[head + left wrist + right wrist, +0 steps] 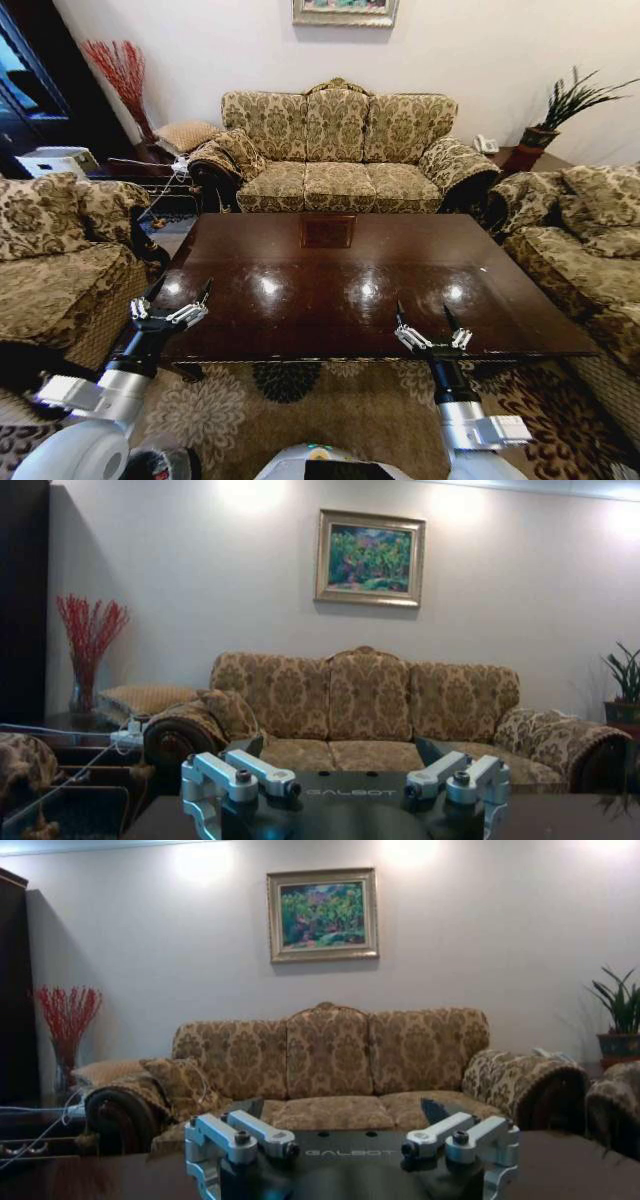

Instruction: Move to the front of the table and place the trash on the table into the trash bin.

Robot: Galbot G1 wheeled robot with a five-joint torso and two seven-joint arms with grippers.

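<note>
Both grippers, left and right, hover spread apart at the near edge of the table, which stretches ahead, long axis crosswise; a small white scrap of trash and a bin visible.

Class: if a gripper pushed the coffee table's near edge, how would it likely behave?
The table looks large and solid, so probably heavy and stiff, unlikely to tip. Its glossy top shows lamp reflections, so fingers may slide. The left gripper and right gripper hover open.

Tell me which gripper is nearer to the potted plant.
Right. The right gripper is over the table's near edge, on the potted plant's side; the left gripper is at the opposite corner.
</note>
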